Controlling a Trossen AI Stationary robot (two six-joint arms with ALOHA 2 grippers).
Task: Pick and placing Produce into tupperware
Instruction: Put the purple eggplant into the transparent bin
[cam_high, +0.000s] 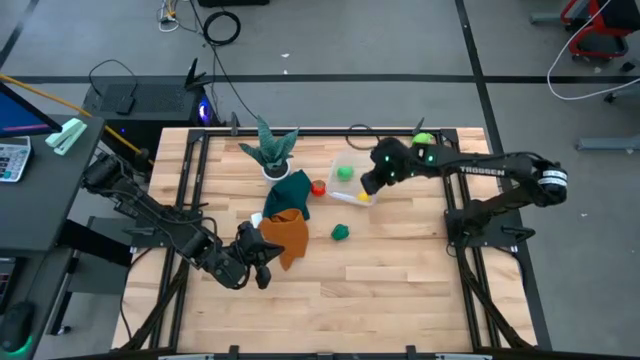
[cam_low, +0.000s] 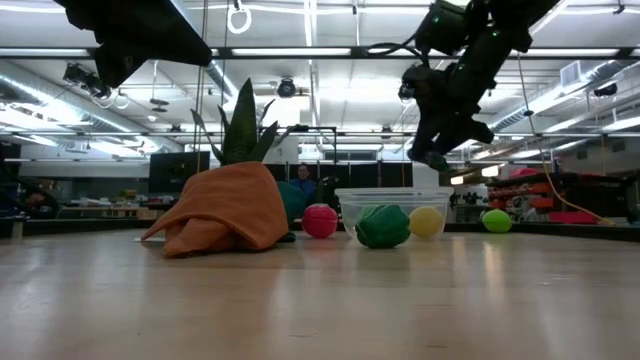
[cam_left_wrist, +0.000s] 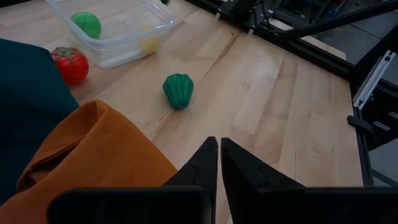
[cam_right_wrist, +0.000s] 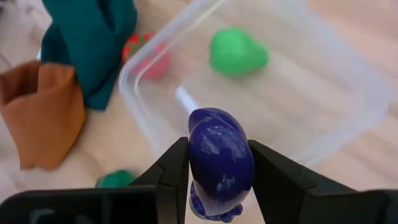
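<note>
One purple toy vegetable (cam_right_wrist: 221, 163) sits clamped in the right claw (cam_right_wrist: 219, 171), held above the clear tupperware (cam_right_wrist: 348, 118). Inside the box lies one light green piece (cam_high: 345, 172); one yellow piece (cam_high: 363, 197) lies at its edge. On the bench (cam_high: 400, 270) are one red tomato (cam_left_wrist: 70, 63), one dark green pepper (cam_left_wrist: 178, 90), one orange cloth (cam_left_wrist: 93, 155) and one teal cloth (cam_high: 291, 190). The left claw (cam_left_wrist: 219, 163) is closed on nothing, above the orange cloth's edge.

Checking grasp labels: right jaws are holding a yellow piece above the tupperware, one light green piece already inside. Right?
Not quite: the piece in the right gripper is purple, not yellow, as the right wrist view shows. The purple piece sits clamped between the jaws above the tupperware, and one light green piece already lies inside.
</note>
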